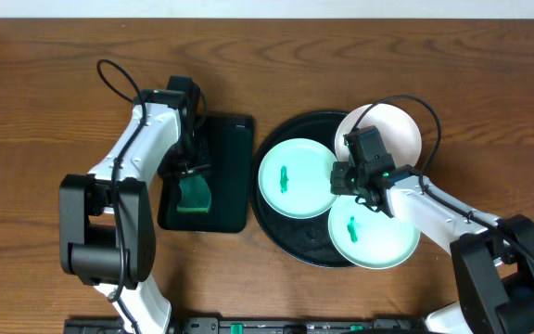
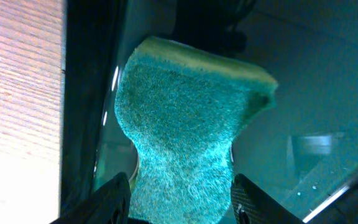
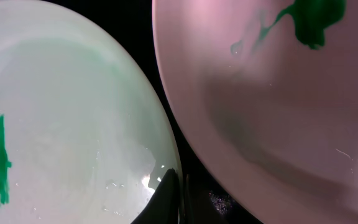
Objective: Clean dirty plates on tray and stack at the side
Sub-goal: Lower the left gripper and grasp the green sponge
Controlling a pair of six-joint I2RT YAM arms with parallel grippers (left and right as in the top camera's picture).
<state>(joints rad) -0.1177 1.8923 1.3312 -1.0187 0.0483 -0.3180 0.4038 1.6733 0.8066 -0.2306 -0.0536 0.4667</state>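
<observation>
- Three dirty plates lie flat and face up on the round black tray (image 1: 295,241), right of the table's (image 1: 44,93) centre.
- They are a mint plate (image 1: 297,190) on the tray's left half, a white plate (image 1: 399,130) at its far right, and a second mint plate (image 1: 383,243) at its near right.
- Both right-hand plates hang out past the tray's rim.
- The plates are round, so they have no long axis of their own. What gives a direction is the smears.
- The left mint plate carries a short green streak (image 1: 284,178) running near-to-far. The near mint plate carries a similar streak (image 1: 352,227) on its left half.
- In the right wrist view the white plate (image 3: 278,124) takes a pinkish cast and shows a green blot (image 3: 312,22) trailing a thin tail. A sliver of black tray separates it from the mint plate (image 3: 73,112).
- The right gripper (image 3: 169,198) has its fingers shut on the rim of the left mint plate. It sits low over that sliver where the three plates come closest (image 1: 349,181).
- Left of the round tray lies a smaller black rectangular tray (image 1: 232,148), its long side running near-to-far.
- A green sponge (image 1: 193,193) rests in it, at its near left.
- The left gripper (image 2: 179,198) has a finger on either side of the sponge's (image 2: 191,124) far end. The sponge is pinched to a waist just beyond the fingers (image 2: 115,194).
- I cannot tell whether the fingers are squeezing the sponge or only flanking it.
</observation>
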